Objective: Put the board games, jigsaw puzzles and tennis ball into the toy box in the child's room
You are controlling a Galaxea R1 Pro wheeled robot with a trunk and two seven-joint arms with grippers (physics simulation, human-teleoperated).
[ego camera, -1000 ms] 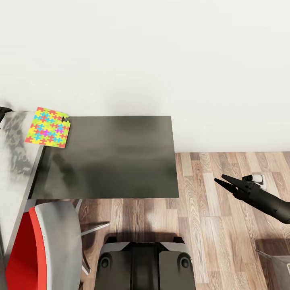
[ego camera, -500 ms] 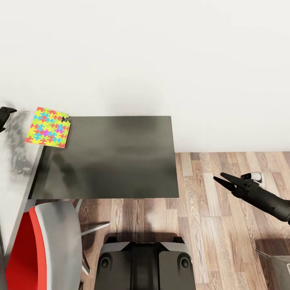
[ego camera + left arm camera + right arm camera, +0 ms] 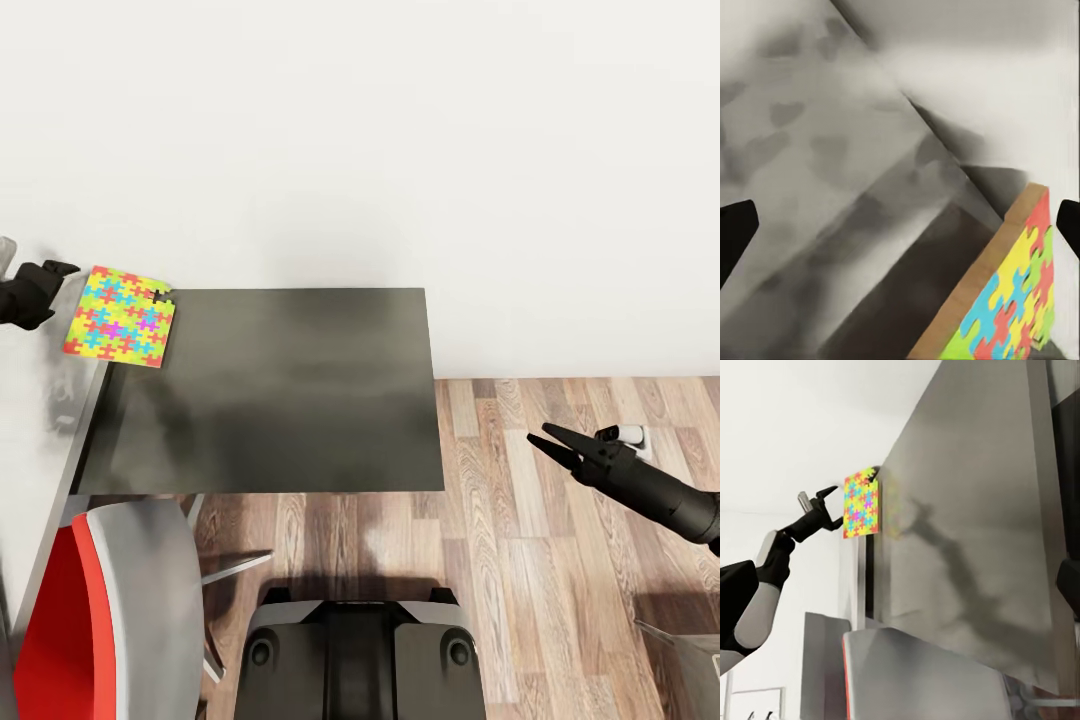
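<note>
Many-coloured, the jigsaw puzzle (image 3: 119, 316) lies flat at the corner of the pale tabletop (image 3: 40, 400), overhanging the dark cabinet (image 3: 270, 390). Left hand (image 3: 62, 268) hovers just beside it, fingers spread. Right hand (image 3: 540, 441), fingers wide open, hangs over the wood floor (image 3: 560, 560).

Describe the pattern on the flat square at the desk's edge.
The jigsaw puzzle carries interlocking pieces in yellow, green, blue, red and pink; the head view shows it best.

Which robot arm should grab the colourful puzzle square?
Probably left. Its open tool sits right beside the flat many-coloured jigsaw puzzle, while the right tool hangs far away over the wood-plank floor.
</note>
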